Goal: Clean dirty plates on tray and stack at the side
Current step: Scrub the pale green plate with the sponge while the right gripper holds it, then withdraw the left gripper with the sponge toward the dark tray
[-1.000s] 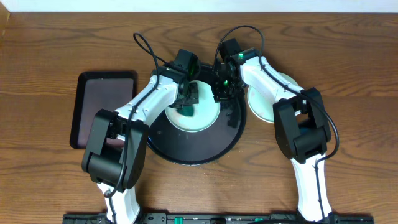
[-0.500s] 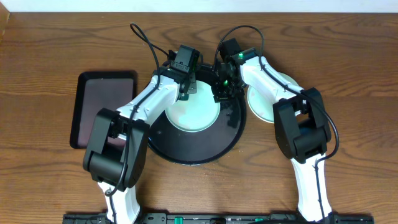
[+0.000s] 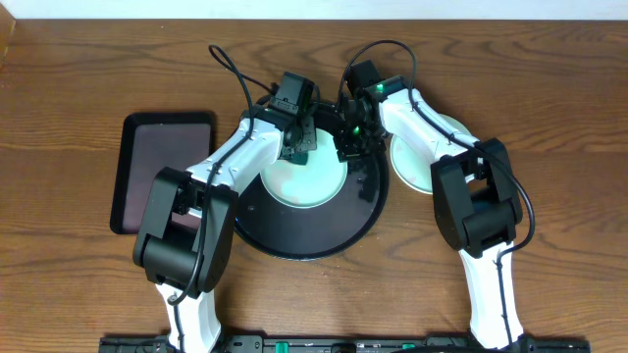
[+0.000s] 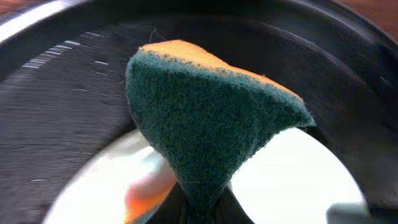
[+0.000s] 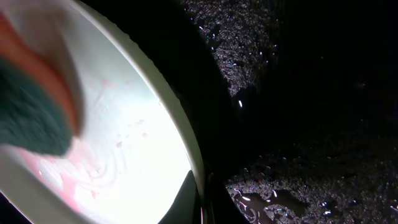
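- The left gripper (image 3: 298, 145) is pinching a green-and-orange sponge (image 4: 211, 118) at the pale plate's (image 3: 304, 184) 12 o'clock edge.
- The right gripper (image 3: 351, 149) is clamping that plate's rim at 3 o'clock, jaws pressed together.
- The pale plate is lying in the round black tray (image 3: 294, 240), toward its 12 o'clock.
- A second plate (image 3: 412, 169) is sitting on the table, just off the tray's 2 o'clock.

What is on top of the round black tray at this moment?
One pale plate lies on the tray, its rim pinched by the right hand. The left hand holds a green-and-orange sponge over it. Whatever lies beneath the plate is covered.
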Controlling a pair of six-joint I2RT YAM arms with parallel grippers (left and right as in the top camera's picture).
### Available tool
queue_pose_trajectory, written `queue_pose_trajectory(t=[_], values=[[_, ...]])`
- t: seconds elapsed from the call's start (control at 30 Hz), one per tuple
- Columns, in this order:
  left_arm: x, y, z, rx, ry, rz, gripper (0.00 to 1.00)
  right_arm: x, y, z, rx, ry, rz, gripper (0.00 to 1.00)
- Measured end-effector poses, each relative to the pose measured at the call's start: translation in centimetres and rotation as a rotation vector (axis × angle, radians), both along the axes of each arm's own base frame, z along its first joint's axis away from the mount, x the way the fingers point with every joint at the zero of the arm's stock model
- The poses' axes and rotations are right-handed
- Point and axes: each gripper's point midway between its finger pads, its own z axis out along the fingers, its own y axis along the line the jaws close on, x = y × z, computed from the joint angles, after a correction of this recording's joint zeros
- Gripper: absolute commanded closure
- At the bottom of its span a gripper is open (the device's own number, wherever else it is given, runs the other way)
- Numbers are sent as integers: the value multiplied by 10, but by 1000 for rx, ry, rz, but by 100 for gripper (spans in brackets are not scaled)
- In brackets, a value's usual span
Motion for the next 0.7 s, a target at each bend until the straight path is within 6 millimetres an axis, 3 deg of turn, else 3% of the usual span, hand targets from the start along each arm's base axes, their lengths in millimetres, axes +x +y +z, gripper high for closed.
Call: queue_pose_trajectory(t=[0.13,0.27,0.4,0.57,0.7], values=[[-7,-9,0,-32,22,-77,93,0,0,0,0,0,0,99],[-17,1,5,-15,59,-85,93,0,0,0,0,0,0,99],[-22,42,30,32,68,3,93,0,0,0,0,0,0,99],[-20,115,101,73,-48,185,92,0,0,0,0,0,0,99],[-30,171,151,94,-136,333,92,0,0,0,1,-1,5,99]])
